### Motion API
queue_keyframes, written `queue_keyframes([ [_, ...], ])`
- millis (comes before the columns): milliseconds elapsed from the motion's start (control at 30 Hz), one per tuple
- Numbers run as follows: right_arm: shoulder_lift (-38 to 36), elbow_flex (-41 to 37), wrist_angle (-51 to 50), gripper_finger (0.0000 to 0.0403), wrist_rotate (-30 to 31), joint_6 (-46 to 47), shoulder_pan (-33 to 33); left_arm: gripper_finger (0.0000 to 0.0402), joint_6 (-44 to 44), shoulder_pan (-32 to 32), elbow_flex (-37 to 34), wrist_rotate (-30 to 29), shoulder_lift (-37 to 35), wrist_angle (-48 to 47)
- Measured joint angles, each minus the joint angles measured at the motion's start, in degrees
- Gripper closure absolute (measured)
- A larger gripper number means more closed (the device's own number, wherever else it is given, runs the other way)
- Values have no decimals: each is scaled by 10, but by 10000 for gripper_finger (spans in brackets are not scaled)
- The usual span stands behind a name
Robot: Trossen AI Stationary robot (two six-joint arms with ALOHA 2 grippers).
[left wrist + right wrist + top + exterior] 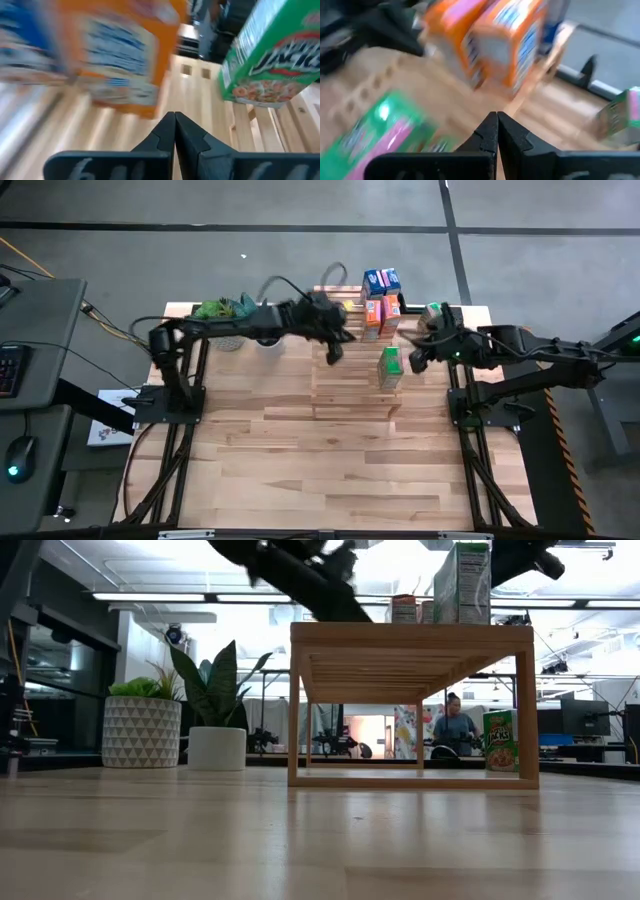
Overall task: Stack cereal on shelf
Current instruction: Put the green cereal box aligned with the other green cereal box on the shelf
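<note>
The pale slatted shelf (340, 395) (410, 635) stands on the table. On its far part stand blue cereal boxes (381, 279) and orange ones (377, 316) (120, 55) (500, 40). A green box (390, 367) (462, 580) (272, 65) (380, 135) stands upright on the slats nearer the right side. Another green box (500, 740) (620, 115) stands on the table beyond the shelf. My left gripper (336, 352) (175, 120) hovers shut over the shelf, left of the green box. My right gripper (414, 363) (496, 120) hovers shut just right of that box.
Two potted plants (222, 310) (140, 725) stand at the table's far left corner, beside my left arm. The plank tabletop (330, 470) stretches bare on the near side of the shelf. A person (455, 725) sits in the room beyond the table.
</note>
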Motion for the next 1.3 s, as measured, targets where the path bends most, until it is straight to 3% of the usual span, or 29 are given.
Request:
queue_keyframes([
  [167, -5, 0, 64, 403, 38, -17, -56, 401, 8, 52, 0, 16, -96, -27],
  [300, -4, 0, 111, 403, 25, -26, -142, 401, 17, 92, -3, 57, -178, -12],
  [467, 10, 0, 108, 385, -107, -77, -312, 401, -19, 136, -74, 75, -287, 46],
  [567, 35, 0, 99, 340, -184, -118, -400, 401, -61, 153, -130, 73, -350, 69],
  [667, 67, 0, 82, 275, -199, -135, -457, 402, -82, 156, -178, 71, -400, 74],
  [833, 131, 0, 21, 168, -175, -156, -499, 402, -125, 156, -232, 66, -446, 76],
  [933, 168, 0, 8, 129, -127, -176, -502, 402, -139, 156, -247, 65, -457, 76],
  [1300, 277, 0, 0, 109, -41, -134, -503, 402, -153, 155, -249, 65, -460, 91],
])
